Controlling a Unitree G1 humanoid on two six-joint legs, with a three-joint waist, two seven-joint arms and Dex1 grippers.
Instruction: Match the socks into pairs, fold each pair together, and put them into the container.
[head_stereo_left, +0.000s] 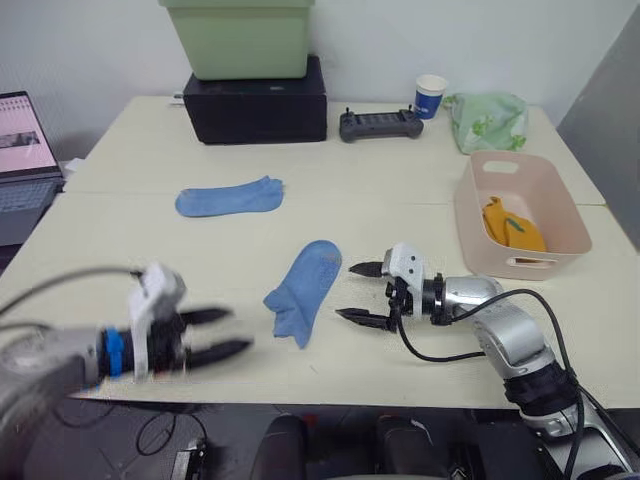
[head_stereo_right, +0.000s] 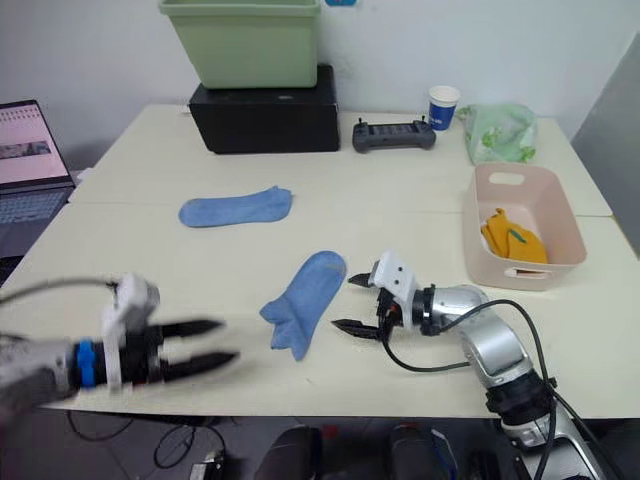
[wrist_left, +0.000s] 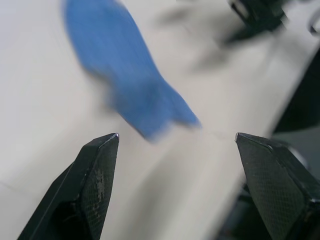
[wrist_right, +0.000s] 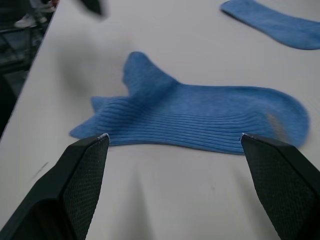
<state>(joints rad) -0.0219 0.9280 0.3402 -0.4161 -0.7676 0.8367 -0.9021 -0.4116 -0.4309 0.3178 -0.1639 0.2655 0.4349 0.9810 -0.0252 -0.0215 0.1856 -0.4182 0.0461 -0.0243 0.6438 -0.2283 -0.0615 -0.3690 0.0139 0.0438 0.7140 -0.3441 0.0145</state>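
Two grippers, left (head_stereo_left: 222, 333) and right (head_stereo_left: 360, 293), fingers spread, empty, flank near blue sock (head_stereo_left: 303, 288); tub (head_stereo_left: 560, 215) holds seemingly orange pair (head_stereo_left: 512, 226).

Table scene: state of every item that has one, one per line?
Near blue sock: flat, unfolded, between the grippers.
Far blue sock: flat, unfolded, alone.
Orange socks: folded, in the tub.
Pink tub: upright, holds orange socks.
Left gripper: open, empty.
Right gripper: open, empty.
Green bin: upright on the black box.
Paper cup: upright.
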